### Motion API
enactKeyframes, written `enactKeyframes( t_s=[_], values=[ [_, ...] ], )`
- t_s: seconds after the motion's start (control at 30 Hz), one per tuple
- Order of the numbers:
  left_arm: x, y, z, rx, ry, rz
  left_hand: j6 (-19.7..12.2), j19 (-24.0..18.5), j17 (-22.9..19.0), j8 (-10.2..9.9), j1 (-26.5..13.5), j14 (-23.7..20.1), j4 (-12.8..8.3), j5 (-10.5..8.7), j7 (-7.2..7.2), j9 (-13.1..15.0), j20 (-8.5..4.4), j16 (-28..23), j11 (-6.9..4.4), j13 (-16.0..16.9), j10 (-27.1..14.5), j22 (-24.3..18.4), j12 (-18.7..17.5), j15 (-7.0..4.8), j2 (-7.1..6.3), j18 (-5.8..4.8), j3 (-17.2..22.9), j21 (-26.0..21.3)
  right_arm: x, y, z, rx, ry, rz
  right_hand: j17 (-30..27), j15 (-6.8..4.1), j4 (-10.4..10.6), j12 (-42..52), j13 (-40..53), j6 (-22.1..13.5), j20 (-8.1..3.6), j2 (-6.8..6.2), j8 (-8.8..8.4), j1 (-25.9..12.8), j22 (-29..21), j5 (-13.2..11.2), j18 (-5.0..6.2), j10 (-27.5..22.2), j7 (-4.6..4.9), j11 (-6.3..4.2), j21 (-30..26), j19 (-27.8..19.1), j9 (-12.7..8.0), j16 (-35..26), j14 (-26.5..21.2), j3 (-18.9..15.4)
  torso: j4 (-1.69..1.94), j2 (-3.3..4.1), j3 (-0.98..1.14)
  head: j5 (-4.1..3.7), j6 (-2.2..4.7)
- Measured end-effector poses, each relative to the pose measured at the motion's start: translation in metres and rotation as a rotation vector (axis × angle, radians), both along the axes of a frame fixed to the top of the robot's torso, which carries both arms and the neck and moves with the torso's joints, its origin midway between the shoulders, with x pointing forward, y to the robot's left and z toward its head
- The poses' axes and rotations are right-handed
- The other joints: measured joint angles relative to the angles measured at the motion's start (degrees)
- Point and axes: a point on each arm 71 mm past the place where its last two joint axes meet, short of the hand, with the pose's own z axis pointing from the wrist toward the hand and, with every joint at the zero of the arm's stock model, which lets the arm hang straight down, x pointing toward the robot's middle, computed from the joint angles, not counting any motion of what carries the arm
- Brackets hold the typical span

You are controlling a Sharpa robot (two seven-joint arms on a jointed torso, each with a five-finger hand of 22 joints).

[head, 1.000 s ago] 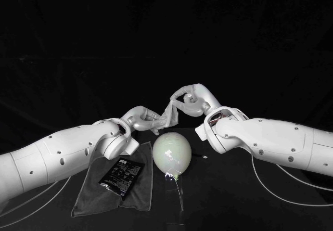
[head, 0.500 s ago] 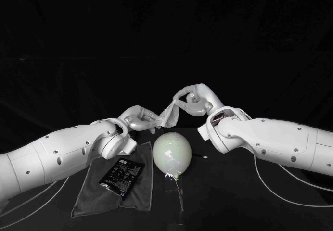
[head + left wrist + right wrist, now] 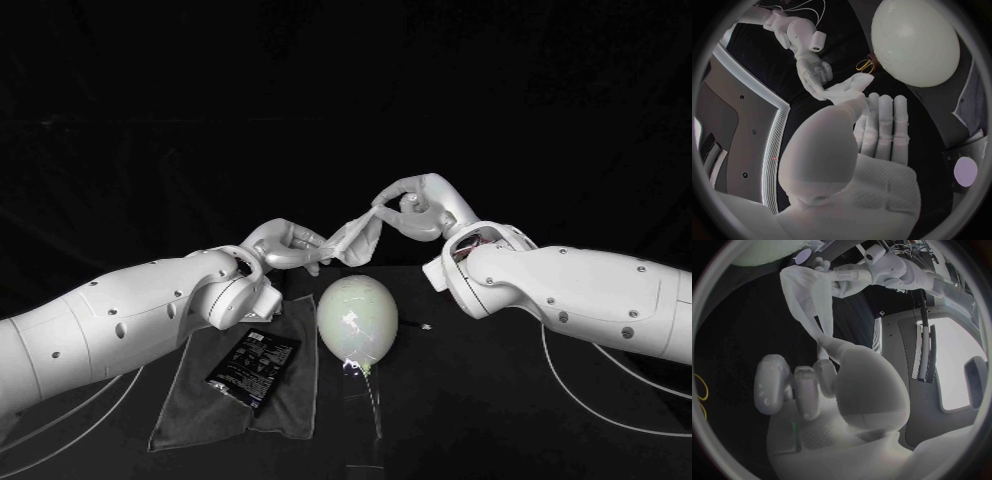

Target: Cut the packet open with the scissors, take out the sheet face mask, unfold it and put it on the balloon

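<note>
Sheet face mask (image 3: 353, 238): ends clamped in fingers of my left hand (image 3: 289, 245) and right hand (image 3: 411, 205). Hands now wider apart than a second ago; unfolding progresses.

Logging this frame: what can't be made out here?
Sheet mask, head view: bunched between the left hand and right hand; its outline is lost in its own folds.
Packet, head view: print and cut edge too small.
Scissors, left wrist view: yellow handles stick out of a brown holder, which hides the blades.
Speck beside the balloon, head view: too small to name.
</note>
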Motion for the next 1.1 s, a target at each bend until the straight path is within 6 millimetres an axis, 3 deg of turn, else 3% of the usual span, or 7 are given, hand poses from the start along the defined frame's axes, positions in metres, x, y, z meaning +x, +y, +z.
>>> enactKeyframes(
  t_s=[1.1],
  values=[
    [0.003, 0.009, -0.003, -0.003, 0.030, 0.035, 0.0, -0.2, 0.2, 0.4, -1.0, 0.4, -1.2, -0.13, 0.01, 0.0, 0.20, 0.0, -0.10, -0.3, 0.5, 0.5, -0.5, -0.02, -0.61, -0.11, 1.2, 0.9, 0.005, -0.028, -0.002, 0.015, 0.022, -0.069, 0.0, 0.00, -0.2, 0.0, 0.0, -0.3, 0.01, -0.13, 0.21, -0.1, 0.0, -0.2, -0.01, 0.0, 0.04, 0.00, 0.0, 0.0, 0.0, 0.1, 0.0, 0.2, 0.03, 0.02, -0.01, 0.09, 0.12]
  ],
)
